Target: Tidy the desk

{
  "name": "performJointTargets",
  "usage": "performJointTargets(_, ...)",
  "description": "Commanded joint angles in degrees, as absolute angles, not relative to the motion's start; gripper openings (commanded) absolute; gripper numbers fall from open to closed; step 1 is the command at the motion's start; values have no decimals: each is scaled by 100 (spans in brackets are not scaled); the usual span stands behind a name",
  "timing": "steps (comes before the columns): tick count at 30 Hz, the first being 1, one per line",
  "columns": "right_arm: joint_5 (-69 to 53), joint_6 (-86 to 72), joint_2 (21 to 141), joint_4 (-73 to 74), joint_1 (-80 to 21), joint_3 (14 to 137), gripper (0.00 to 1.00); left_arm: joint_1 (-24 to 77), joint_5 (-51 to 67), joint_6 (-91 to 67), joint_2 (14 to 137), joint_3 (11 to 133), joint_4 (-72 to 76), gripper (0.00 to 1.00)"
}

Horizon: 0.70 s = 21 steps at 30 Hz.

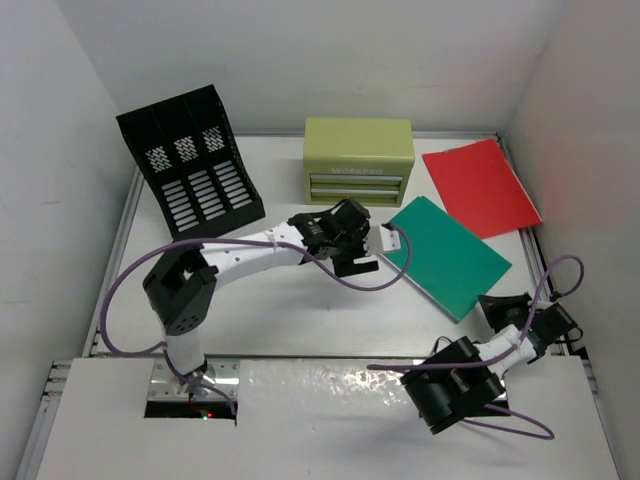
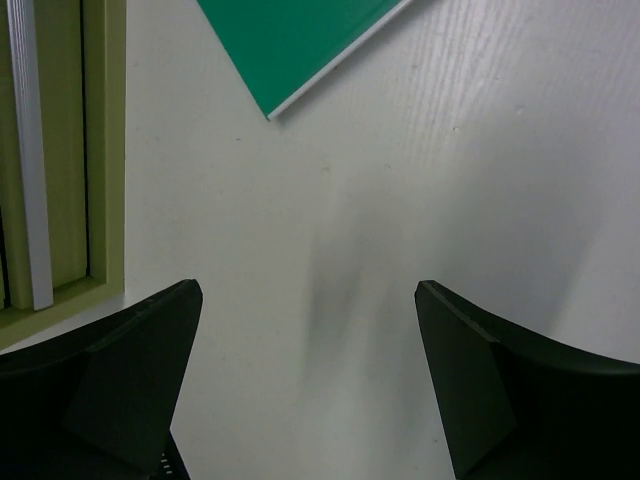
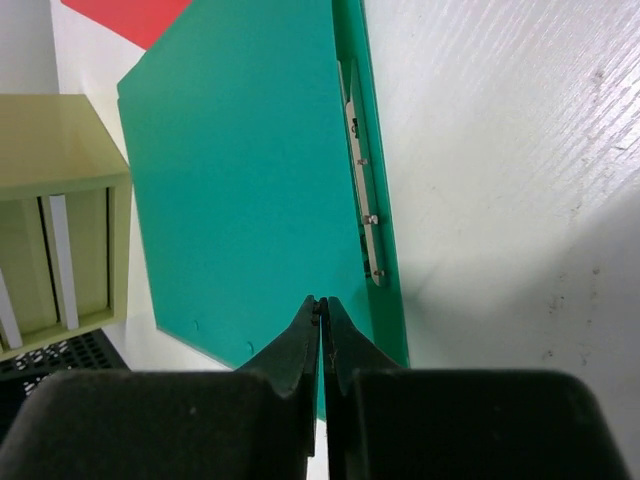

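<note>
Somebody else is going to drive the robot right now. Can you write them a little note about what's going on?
Left gripper: open, empty, over bare desk between the drawer chest and the green folder.
Right gripper: shut, tips at the green folder's near edge; I can't tell if it pinches it.
Green folder and red folder lie flat on the desk, right of the chest, the red one further back.
Done: nothing filed, it seems; the file rack looks empty.
To do: probably move both folders into the rack.

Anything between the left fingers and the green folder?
No. Left wrist view shows only bare desk between the left fingers and the green folder.
</note>
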<state>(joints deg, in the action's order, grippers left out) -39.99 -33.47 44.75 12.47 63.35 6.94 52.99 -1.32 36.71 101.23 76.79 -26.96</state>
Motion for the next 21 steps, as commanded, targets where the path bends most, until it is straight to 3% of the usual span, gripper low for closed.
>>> performJointTargets(1, -4210, -3410, 4491, 975, 6354, 791, 0, 5352, -316, 3507, 10248, 7937, -2400, 87)
performJointTargets(7, -4175, -3744, 4114, 1063, 6346, 888, 0, 5976, -975, 4541, 10134, 7569, -1277, 90)
performJointTargets(8, -4157, -3779, 4087, 1072, 6346, 862, 5, 6011, -1036, 4648, 10134, 7419, -900, 91)
performJointTargets(15, -4052, -3858, 4043, 1380, 6354, 1046, 75, 5784, -899, 3764, 10828, 8138, -1380, 92)
performJointTargets(18, -3877, -3754, 3990, 1711, 6346, 1317, 83, 5669, -774, 3525, 11065, 8393, -1459, 92)
performJointTargets(21, -3639, -3507, 3982, 2152, 6346, 1380, 83, 5581, -800, 3507, 11354, 8691, -1494, 92)
